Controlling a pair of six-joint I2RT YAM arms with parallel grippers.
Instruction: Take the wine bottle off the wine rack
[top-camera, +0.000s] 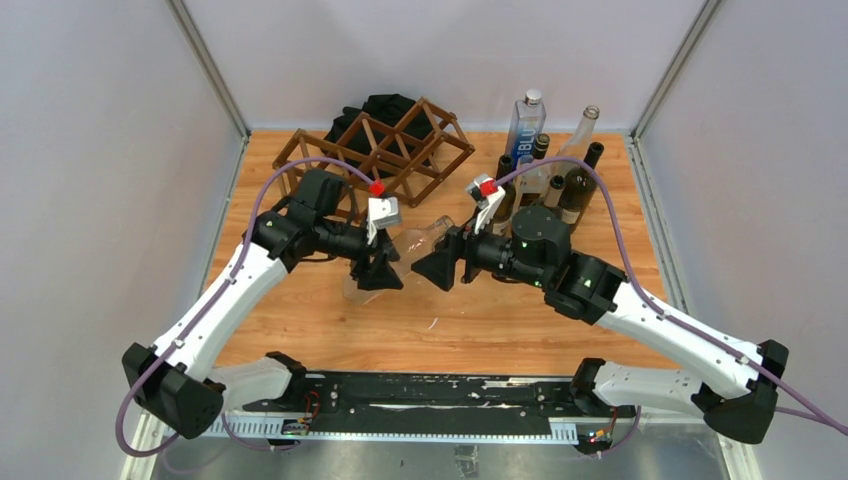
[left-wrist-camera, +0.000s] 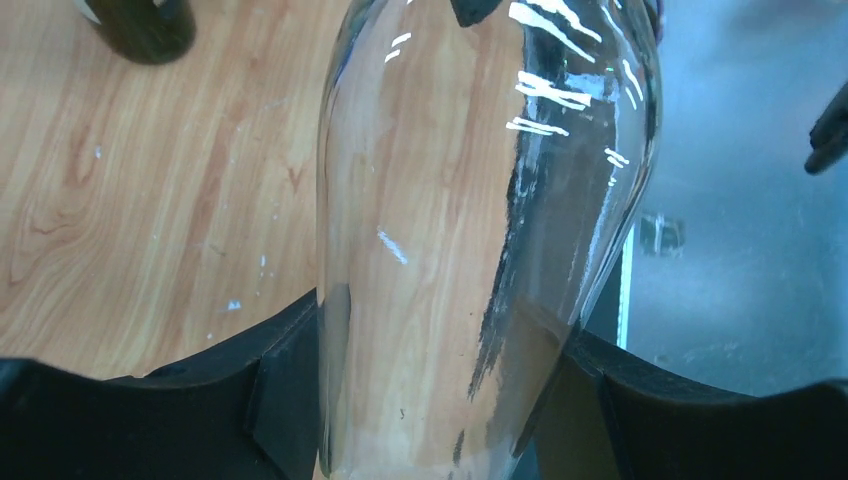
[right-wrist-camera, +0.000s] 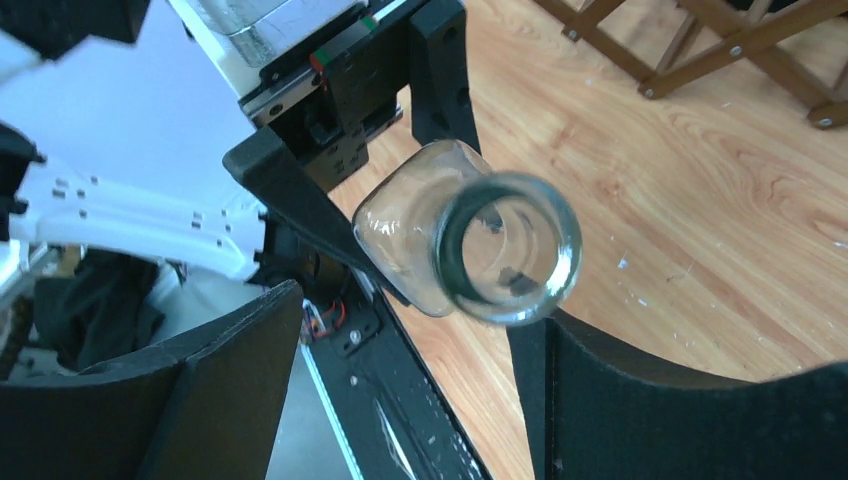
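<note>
One clear glass wine bottle is at the wooden worktop's middle, off the dark brown lattice wine rack by the far edge. The left gripper clamps its body; the right gripper gapes loosely around its neck.

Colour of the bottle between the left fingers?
The wine bottle is clear glass; best in left wrist view.

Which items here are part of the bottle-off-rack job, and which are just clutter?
Job: clear wine bottle, held by the left gripper, with the right gripper open around its neck; wine rack.
Lying about: black cloth heap behind the rack; cluster of upright bottles, far right.
</note>
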